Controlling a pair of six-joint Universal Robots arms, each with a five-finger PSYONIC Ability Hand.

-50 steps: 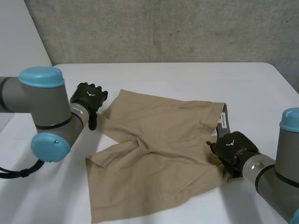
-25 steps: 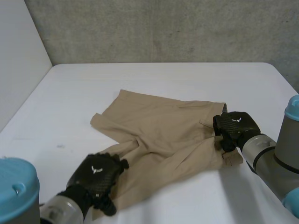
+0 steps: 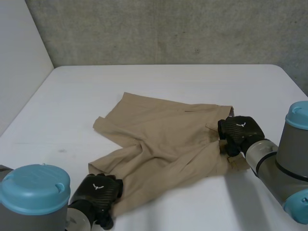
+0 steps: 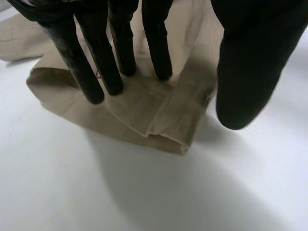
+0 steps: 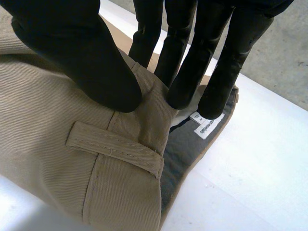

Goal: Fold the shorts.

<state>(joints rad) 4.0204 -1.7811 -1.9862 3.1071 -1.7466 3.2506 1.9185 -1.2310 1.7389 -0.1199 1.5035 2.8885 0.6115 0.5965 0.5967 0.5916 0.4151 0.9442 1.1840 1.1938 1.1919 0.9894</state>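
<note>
White table [image 3: 192, 82] under a grey wall [image 3: 168, 29]: you have the tan shorts [image 3: 163, 139] lying across its middle, with the waistband to the right and the legs to the left. Your left hand [image 3: 98, 190] is on the near leg's hem, fingers [image 4: 96, 72] straight and pressing on the cloth, thumb [image 4: 250, 72] held apart beside the hem. Your right hand [image 3: 239, 132] is at the waistband, pinching a ridge of it between thumb [image 5: 82, 53] and fingers [image 5: 192, 72], just beside a belt loop [image 5: 115, 149] and a white label [image 5: 206, 126].
</note>
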